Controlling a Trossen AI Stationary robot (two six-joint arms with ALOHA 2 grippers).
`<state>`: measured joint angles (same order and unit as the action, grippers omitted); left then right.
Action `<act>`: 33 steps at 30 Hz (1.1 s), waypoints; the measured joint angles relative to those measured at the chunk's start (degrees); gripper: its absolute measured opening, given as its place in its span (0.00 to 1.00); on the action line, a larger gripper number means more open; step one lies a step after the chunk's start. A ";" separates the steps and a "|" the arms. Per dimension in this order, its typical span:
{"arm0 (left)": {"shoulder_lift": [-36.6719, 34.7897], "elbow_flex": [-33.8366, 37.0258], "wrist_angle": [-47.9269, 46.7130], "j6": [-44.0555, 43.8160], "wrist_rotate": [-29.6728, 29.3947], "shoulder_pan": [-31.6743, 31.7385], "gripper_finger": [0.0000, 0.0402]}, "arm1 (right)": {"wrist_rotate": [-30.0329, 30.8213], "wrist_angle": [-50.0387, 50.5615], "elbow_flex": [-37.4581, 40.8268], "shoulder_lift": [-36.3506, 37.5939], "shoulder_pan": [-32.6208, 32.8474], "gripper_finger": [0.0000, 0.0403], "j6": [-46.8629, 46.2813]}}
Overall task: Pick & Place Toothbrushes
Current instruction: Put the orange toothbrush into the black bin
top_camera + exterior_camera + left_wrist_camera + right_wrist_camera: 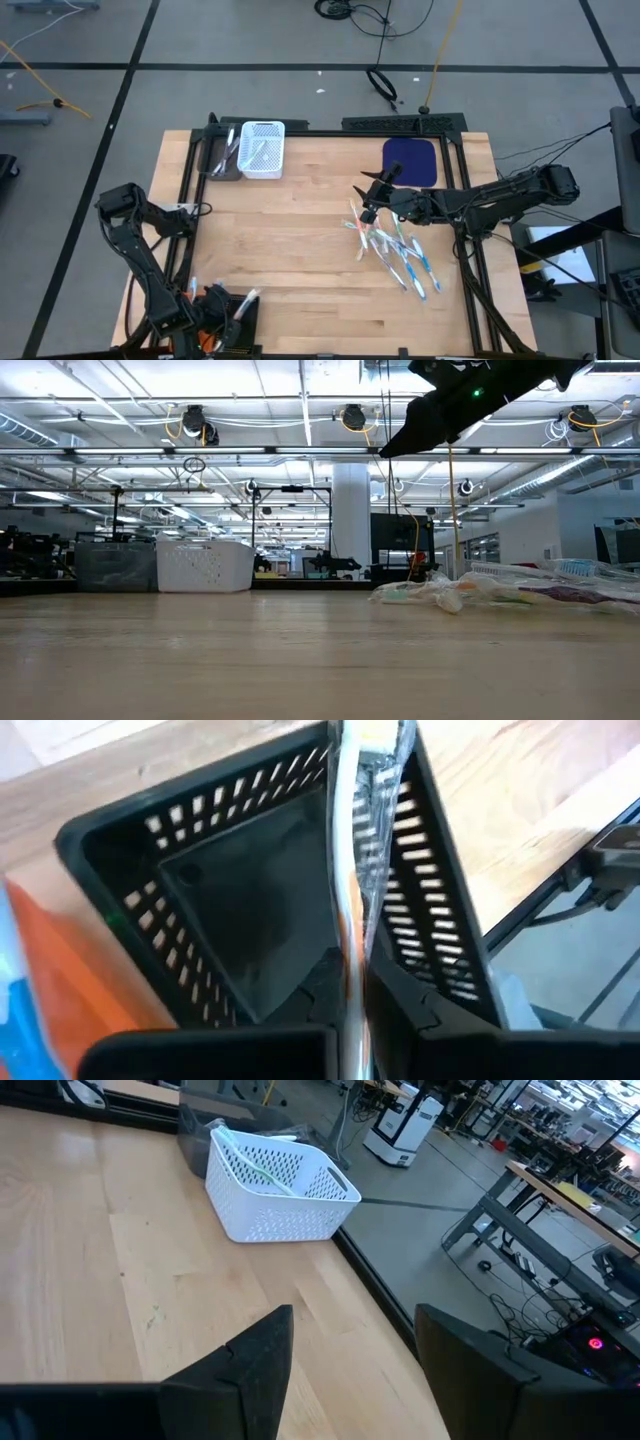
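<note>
left fingers (pixel 350 1005) seemingly pinching toothbrush (pixel 345 870), black basket (pixel 150 830)

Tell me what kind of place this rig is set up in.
Likely an open lab or workshop floor: exposed ceiling pipes, rows of workbenches with equipment, and cables strewn across grey floor tiles.

My bench (pixel 300 270) is pale wood, smooth, matt. The white basket (pixel 280 1195) and black basket (pixel 230 910) are perforated plastic. The toothbrush (pixel 345 870) sits in glossy clear wrap. My tool (pixel 345 1370) is matt black.
</note>
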<state>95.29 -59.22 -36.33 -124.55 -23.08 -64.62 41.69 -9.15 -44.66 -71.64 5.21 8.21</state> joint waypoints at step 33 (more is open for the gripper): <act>-9.85 0.00 -3.35 15.60 -15.41 4.36 0.35 | 0.11 0.52 3.22 -0.02 -1.56 0.50 0.89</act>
<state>85.43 -59.22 -39.68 -108.95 -38.49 -60.26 41.80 -8.62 -41.45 -71.66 3.66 9.10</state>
